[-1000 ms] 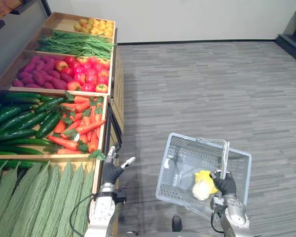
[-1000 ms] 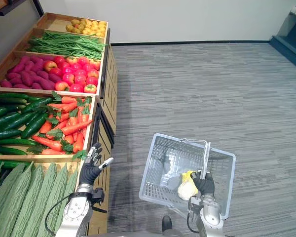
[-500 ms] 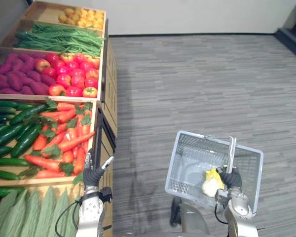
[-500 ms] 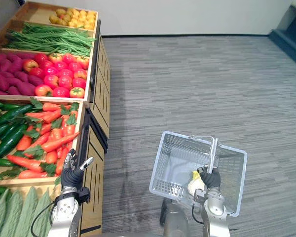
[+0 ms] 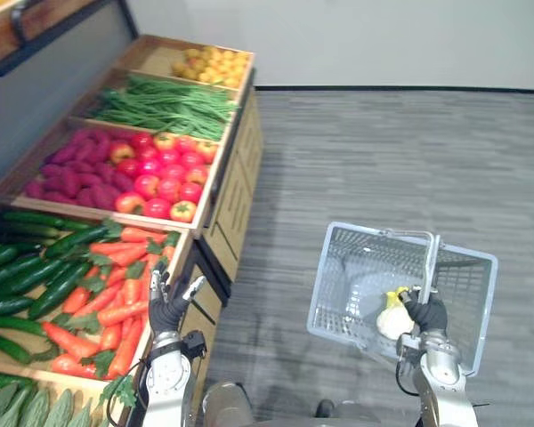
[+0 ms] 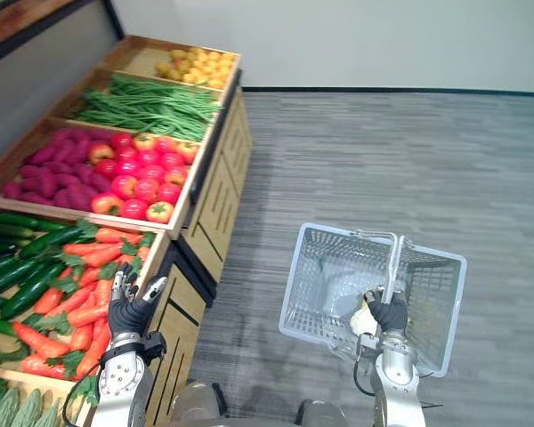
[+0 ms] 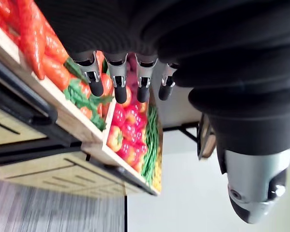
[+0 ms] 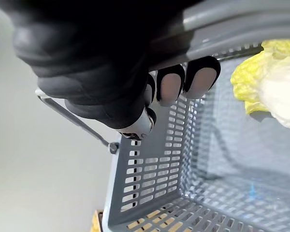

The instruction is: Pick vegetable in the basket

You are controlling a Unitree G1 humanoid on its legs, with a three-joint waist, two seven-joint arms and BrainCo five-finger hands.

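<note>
Floor: grey carpet (image 5: 383, 151) beside wooden produce stand (image 5: 227, 191).
Basket (image 5: 338, 285): hangs from right hand (image 5: 425, 313), fingers curled round handle (image 5: 432, 262).
Vegetable: pale leafy head (image 5: 393, 316) inside basket, partly hidden behind that hand.
Left hand (image 5: 167, 310): fingers spread, near carrots (image 5: 116, 294).

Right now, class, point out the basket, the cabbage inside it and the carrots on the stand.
basket (image 5: 329, 280), left eye view, its left mesh wall.
cabbage (image 5: 392, 319), left eye view, its pale body.
carrots (image 5: 116, 313), left eye view, one orange root.

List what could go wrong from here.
1. The basket hangs by its handle from the right hand, with the cabbage beside that hand, so it may tilt or swing.
2. The open left hand hovers over the carrots. A clumsy grab could knock neighbouring ones out.
</note>
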